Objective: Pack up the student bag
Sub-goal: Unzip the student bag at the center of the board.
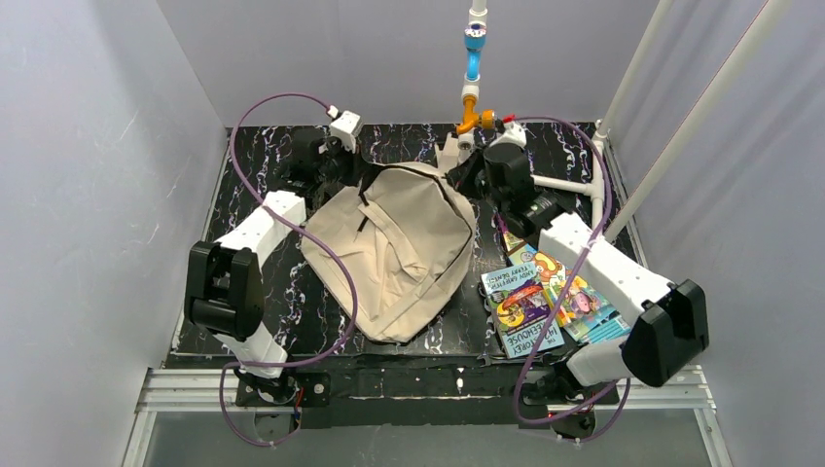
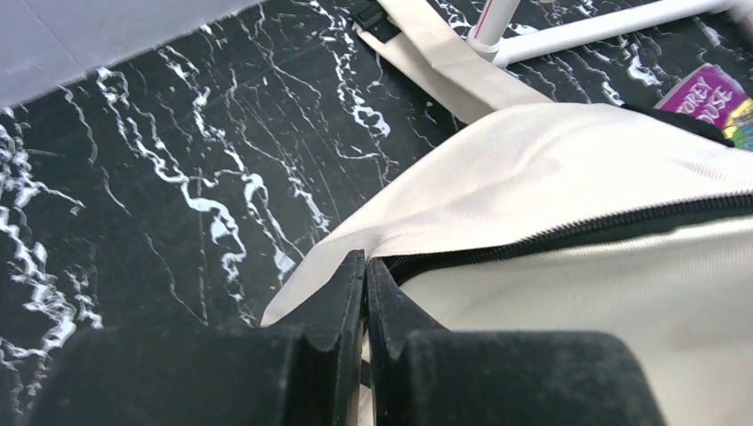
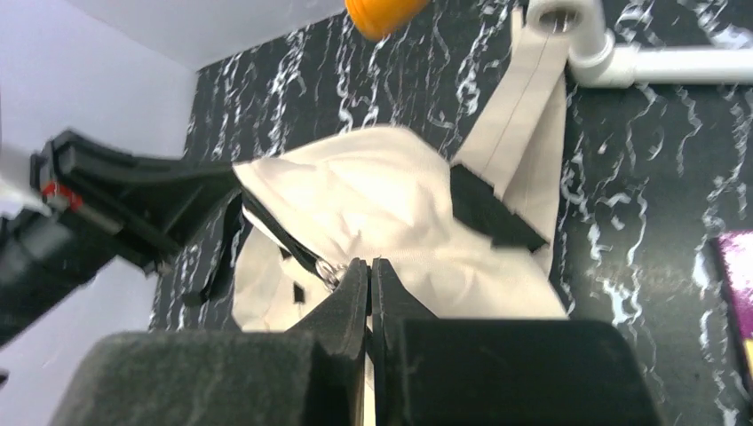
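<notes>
the student bag (image 1: 399, 253), soft, limp and probably light, lies mid-table (image 1: 321, 326) toward the far edge. the left gripper (image 2: 365, 266) clenches fabric beside the zip (image 2: 568, 232); the right gripper (image 3: 369, 266) pinches the zip pull (image 3: 330, 272), likely the surest holds.

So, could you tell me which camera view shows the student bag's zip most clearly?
The left wrist view: the zip runs as a long dark line across the student bag, from the shut left gripper. The right wrist view shows only a short stretch by the right gripper; the top view shows a long but thin dark line.
</notes>
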`<state>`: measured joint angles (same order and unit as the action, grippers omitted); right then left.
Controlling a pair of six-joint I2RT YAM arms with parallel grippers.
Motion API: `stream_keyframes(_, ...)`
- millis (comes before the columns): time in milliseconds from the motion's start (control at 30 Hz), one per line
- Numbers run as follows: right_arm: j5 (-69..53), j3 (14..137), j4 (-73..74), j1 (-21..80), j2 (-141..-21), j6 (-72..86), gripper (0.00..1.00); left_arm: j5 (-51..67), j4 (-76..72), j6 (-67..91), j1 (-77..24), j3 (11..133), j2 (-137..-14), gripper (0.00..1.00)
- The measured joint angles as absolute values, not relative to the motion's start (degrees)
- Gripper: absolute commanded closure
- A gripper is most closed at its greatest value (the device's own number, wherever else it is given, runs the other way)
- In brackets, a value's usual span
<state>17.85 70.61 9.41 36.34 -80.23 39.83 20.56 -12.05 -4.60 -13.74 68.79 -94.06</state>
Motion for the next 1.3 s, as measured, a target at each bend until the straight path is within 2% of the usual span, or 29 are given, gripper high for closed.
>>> stream_keyframes(33,17.26,70.06,8.23,36.23,-79.83,39.99,0.99,20.45,-10.35,-3.92,-13.63,69.3,-94.06,0.98)
stream_keyframes(67,14.57,66.37,5.17,35.9,-78.06,40.45,0.99,20.84,-9.13,-3.09,-13.37,69.91,-94.11,0.83)
stream_keyframes(100,12.38,63.16,4.69,35.68,-76.14,40.75,0.99,21.54,-3.44,-0.64,-13.21,72.62,-94.24,0.65)
stream_keyframes(167,9.19,61.36,3.6,34.96,-75.68,40.84,0.99,20.86,3.95,3.42,-12.67,76.9,-94.43,0.41)
stream_keyframes(233,8.27,61.63,1.96,34.24,-76.49,40.82,0.99,20.25,8.1,8.01,-11.14,79.09,-94.21,0.06)
stream_keyframes(267,7.6,62.11,0.93,33.89,-77.32,40.8,0.99,20.05,9.43,9.78,-10.04,79.35,-93.67,0.02)
stream_keyframes(367,5.76,63.35,-1.13,33.28,-80.31,40.73,0.99,20.21,13.02,19.29,-6.79,76.47,-89.38,0.02)
stream_keyframes(433,4.71,63.46,-1.76,33.26,-81.52,40.71,0.99,20.91,14.06,24.69,-6.35,73.76,-85.78,0.05)
stream_keyframes(633,2.74,63.51,-2.59,33.26,-82.0,40.49,0.99,23.51,10.9,47.88,-12.45,67.94,-77.91,0.15)
stream_keyframes(733,2.09,63.7,-3.14,33.26,-82.0,40.32,0.99,23.33,7.79,58.78,-18.11,67.96,-80.42,0.3)
stream_keyframes(767,1.91,63.81,-3.16,33.26,-82.0,40.25,0.99,23.2,7.09,61.91,-19.7,68.23,-82.04,0.32)
stream_keyframes(1033,0.86,64.01,-3.11,33.26,-81.97,39.24,0.99,21.47,4.54,75.13,-22.96,69.47,-94.54,0.32)
stream_keyframes(1300,-3.79,64.45,-2.44,33.23,-82.21,36.21,0.99,20.69,1.78,72.12,-23.68,72.88,-96.31,0.26)
